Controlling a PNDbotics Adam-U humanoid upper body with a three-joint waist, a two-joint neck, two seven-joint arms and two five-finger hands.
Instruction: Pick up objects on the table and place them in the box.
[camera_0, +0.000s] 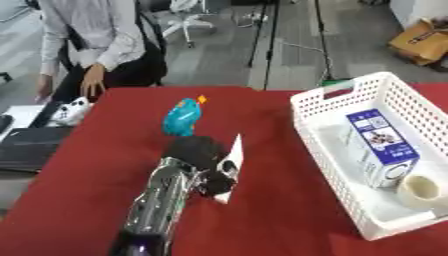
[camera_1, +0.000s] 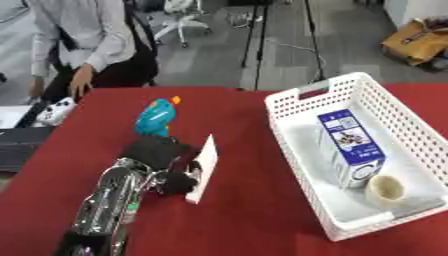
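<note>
My left hand (camera_0: 197, 156) is in the middle of the red table (camera_0: 262, 200), its fingers and thumb curled on a flat white packet (camera_0: 232, 167) that stands on edge and tilts to the right. Just beyond the hand stands a blue toy gun with an orange tip (camera_0: 183, 117), upright and apart from the hand. At the right is the white lattice box (camera_0: 325, 140). Inside it lie a blue and white carton (camera_0: 382, 146) and a cream roll of tape (camera_0: 420, 188). My right hand shows in neither view.
A person's hands rest at the far left edge of the table. A white game controller (camera_0: 70, 110) and a black laptop (camera_0: 26, 146) lie on a surface left of the table. Bare red cloth lies between my hand and the box.
</note>
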